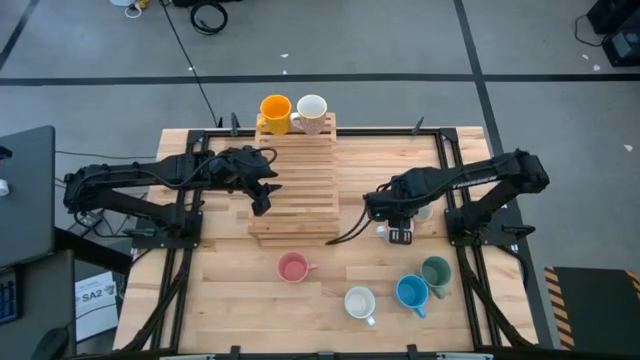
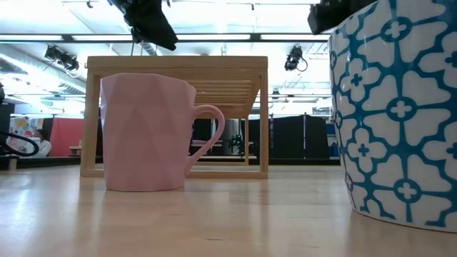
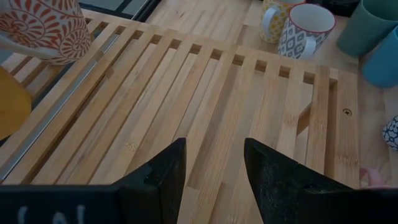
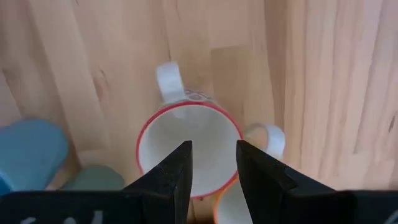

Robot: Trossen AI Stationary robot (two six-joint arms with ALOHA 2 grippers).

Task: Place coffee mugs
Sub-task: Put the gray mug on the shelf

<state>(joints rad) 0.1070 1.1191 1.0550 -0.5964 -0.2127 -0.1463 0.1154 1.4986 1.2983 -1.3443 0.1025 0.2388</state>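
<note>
Seen from straight above: pale wooden plank counter (image 1: 230, 300) with a slatted bamboo rack (image 1: 295, 190) standing at its middle.

On the rack's far edge, side by side and touching: glossy orange mug (image 1: 275, 112) and white mug patterned with red-orange spirals (image 1: 311, 113), both upright, mouths up.

On the counter in front of the rack: faceted pale pink mug (image 1: 293, 267), upright, handle pointing toward the right arm's side. Further along: white mug (image 1: 359, 302) with a teal flower pattern, then bright blue mug (image 1: 411, 292) just beside dark green mug (image 1: 435, 271), the last two nearly touching.

From counter height: the pink mug standing before the rack's open frame, its folded, angular sides plain to see; white mug with a teal flower-lattice pattern (image 2: 400, 107) looming very close at the edge.

Left gripper (image 1: 260, 200) hovering over the rack's left part, holding nothing, jaws parted with bare slats visible between them.

Right gripper (image 1: 398, 233) low over the counter just right of the rack, above a white mug with a red rim and small diamond pattern (image 4: 186, 146). Jaws parted, pointing down over that mug's open mouth; not touching its rim. Another pale, yellowish mug (image 3: 272, 22) tight against the red-rimmed one.
</note>
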